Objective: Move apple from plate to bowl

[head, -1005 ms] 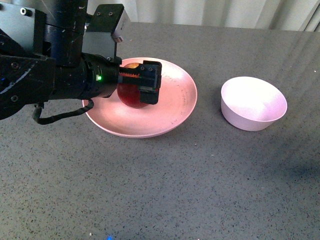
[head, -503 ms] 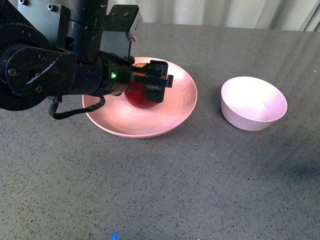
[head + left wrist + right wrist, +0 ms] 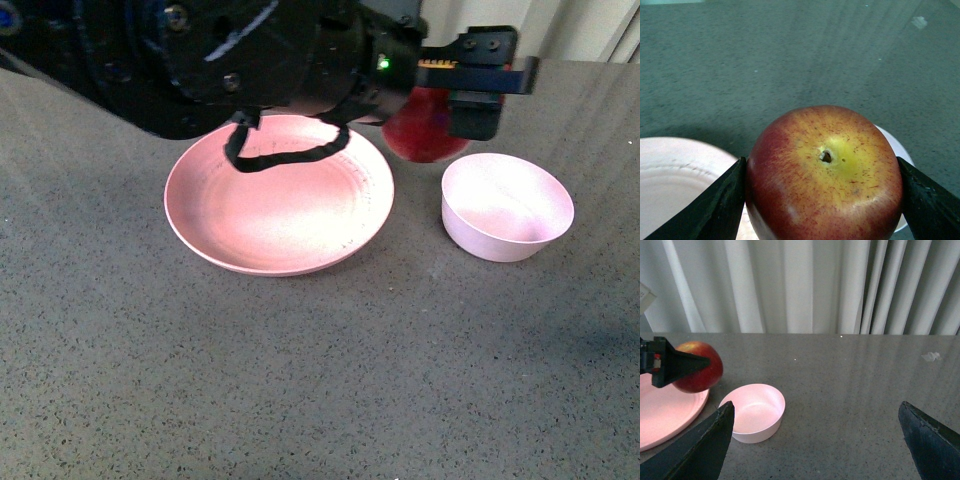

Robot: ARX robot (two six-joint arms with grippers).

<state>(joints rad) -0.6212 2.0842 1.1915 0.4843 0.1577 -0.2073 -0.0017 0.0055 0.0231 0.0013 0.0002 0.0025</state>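
Note:
The glossy dark-red apple (image 3: 425, 135) hangs in the air between the pink plate (image 3: 280, 215) and the small pale bowl (image 3: 495, 240), close to the bowl's left rim. My left gripper (image 3: 445, 105) is shut on the apple, one black finger on each side. In the left wrist view the apple (image 3: 825, 175) fills the gap between the fingers (image 3: 722, 205), yellow stem patch facing the camera. The plate holds nothing. The right wrist view shows the apple (image 3: 697, 367), the bowl (image 3: 755, 412) and the plate (image 3: 662, 417). My right gripper (image 3: 817, 440) is open and holds nothing.
The dark grey speckled tabletop (image 3: 330, 380) stretches in front of both dishes. My left arm's black body (image 3: 200, 60) reaches across the upper left, above the plate's far edge. Pale curtains (image 3: 805, 285) hang behind the table's far edge.
My left gripper has lifted the apple off the plate and carried it up and to the right, to beside the bowl. The plate is now bare.

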